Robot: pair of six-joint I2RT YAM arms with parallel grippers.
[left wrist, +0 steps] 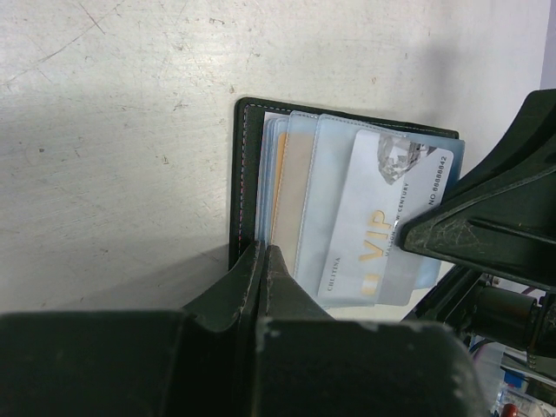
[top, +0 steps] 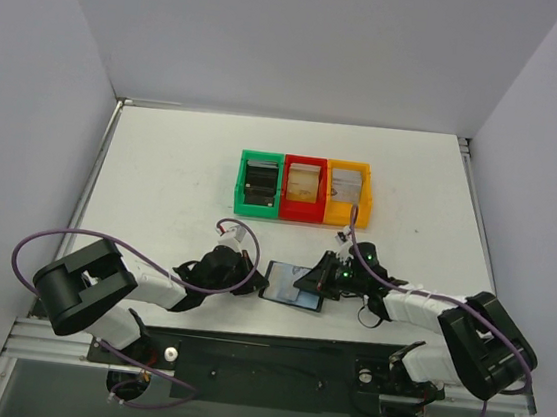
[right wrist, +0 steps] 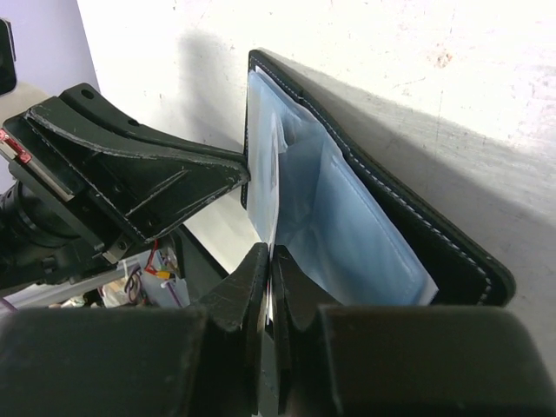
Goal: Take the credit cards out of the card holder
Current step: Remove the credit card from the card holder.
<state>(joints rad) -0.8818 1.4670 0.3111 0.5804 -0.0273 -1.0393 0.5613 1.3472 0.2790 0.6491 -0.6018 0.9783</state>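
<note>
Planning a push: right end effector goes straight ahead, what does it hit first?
The card holder: its blue pockets sit directly ahead of the right end effector, probably in contact; depth unclear.

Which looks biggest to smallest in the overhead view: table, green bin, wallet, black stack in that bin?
1. Table
2. Green bin and wallet: about alike, and the wallet is partly hidden, so unranked
3. Black stack
</note>
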